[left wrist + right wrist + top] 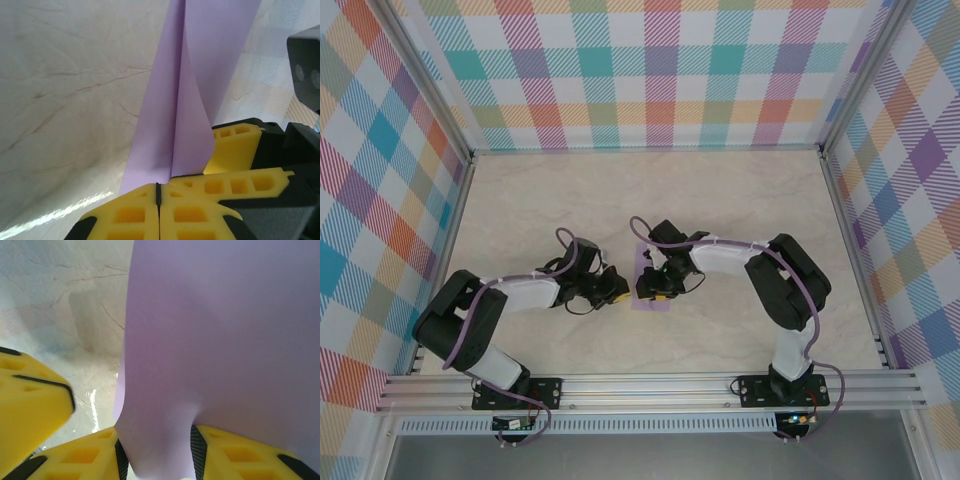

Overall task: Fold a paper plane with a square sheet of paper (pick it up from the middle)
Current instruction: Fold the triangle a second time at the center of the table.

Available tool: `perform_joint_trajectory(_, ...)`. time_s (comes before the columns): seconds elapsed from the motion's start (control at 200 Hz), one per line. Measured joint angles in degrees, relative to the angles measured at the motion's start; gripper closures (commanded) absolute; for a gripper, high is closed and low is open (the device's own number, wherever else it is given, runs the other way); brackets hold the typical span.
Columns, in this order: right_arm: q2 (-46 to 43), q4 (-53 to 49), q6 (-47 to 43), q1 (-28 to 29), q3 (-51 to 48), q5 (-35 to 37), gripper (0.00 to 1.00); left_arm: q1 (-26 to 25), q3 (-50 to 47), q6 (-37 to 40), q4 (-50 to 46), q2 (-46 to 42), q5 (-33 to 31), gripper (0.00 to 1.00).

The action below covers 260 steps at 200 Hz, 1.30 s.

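One square sheet of paper (200,75); two grippers, left gripper (158,186) and right gripper (157,452), the left shut at its edge, the right part open around it. Beige marbled table (750,200), checked walls (660,70).

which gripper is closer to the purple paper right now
Right. The right gripper is part open, with the square sheet of paper between its fingers. The left gripper is shut with its tips at the sheet's edge; contact is unclear.

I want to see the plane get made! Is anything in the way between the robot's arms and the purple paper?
Nothing visible is in the way. The left end effector is shut on the edge of the thin lavender-purple folded paper sheet, and the right end effector is part open, with the same sheet between its yellow fingers.
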Motion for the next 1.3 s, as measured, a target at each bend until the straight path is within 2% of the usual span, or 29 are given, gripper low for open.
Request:
perform_joint_trajectory(0.29,-1.2,2.8,0.0,-0.8,-2.1,-0.8,0.60,-1.9,1.8,-0.2,1.7,6.5,0.3,1.00)
perform_joint_trajectory(0.355,-1.8,3.4,0.0,-1.1,-2.9,-1.0,0.57,-2.0,2.2,-0.2,2.2,7.0,0.4,0.99)
perform_joint_trajectory(0.52,-5.3,5.9,0.8,-2.2,-4.9,-3.6,0.43,-2.2,2.8,-0.2,3.1,8.1,0.7,1.00)
perform_joint_trajectory(0.64,-8.9,8.9,2.0,-3.2,-6.1,-6.2,0.41,-2.3,2.9,-0.2,3.2,8.2,0.8,1.00)
perform_joint_trajectory(0.765,-11.5,10.2,3.6,-4.5,-6.6,-6.5,0.51,-2.3,2.9,-0.2,3.2,8.2,0.8,1.00)
perform_joint_trajectory(0.915,-11.9,7.3,4.0,-5.4,-6.5,-1.2,0.68,-2.3,3.0,-0.2,3.1,8.2,0.8,1.00)
perform_joint_trajectory(1.07,-9.1,3.4,3.9,-5.7,-5.6,2.9,0.71,-2.3,3.1,-0.2,3.1,8.3,0.8,1.00)
perform_joint_trajectory(1.3,-4.2,0.1,3.9,-5.7,-4.3,5.4,0.72,-2.8,3.5,-0.4,4.1,8.3,1.5,0.98)
